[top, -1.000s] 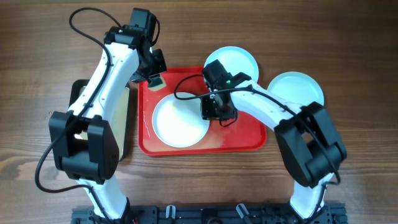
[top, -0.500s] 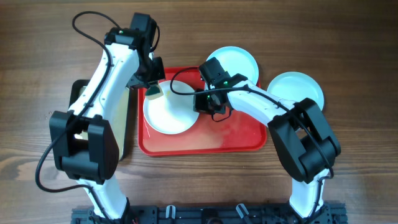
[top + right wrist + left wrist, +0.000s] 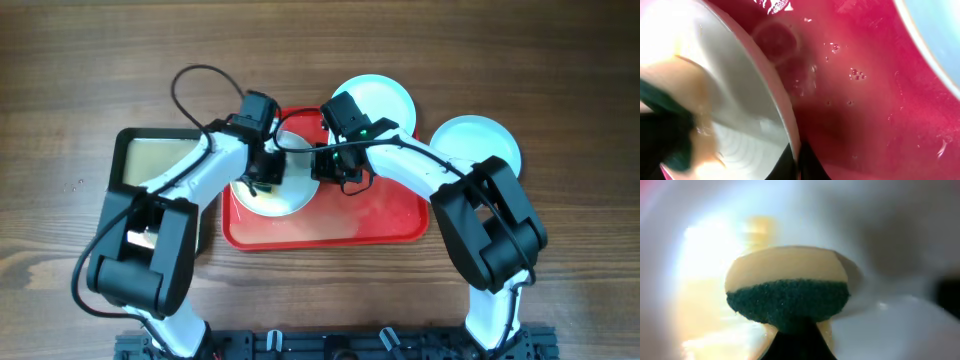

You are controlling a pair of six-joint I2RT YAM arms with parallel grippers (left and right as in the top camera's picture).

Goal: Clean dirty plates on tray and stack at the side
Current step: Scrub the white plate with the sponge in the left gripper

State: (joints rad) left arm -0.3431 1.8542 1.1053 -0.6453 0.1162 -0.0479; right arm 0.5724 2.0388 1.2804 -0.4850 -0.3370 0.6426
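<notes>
The white plate (image 3: 290,190) lies on the red tray (image 3: 380,225). My right gripper (image 3: 322,165) is shut on the plate's rim; the right wrist view shows the rim (image 3: 785,115) pinched between my fingers (image 3: 799,157). My left gripper (image 3: 265,175) is shut on a yellow and green sponge (image 3: 787,287) and presses it against the plate's face (image 3: 890,330). Two pale light-blue plates lie flat on the table: one (image 3: 385,98) at the tray's far edge, one (image 3: 478,140) to its right.
A black-rimmed tray with a beige inside (image 3: 160,160) lies left of the red tray. The red tray's floor is wet with droplets (image 3: 855,75). A black cable loops over my left arm (image 3: 195,80).
My left arm has swung from the tray's far left corner down onto the plate, the sponge now on its face. The right gripper has closed on the plate's rim.
</notes>
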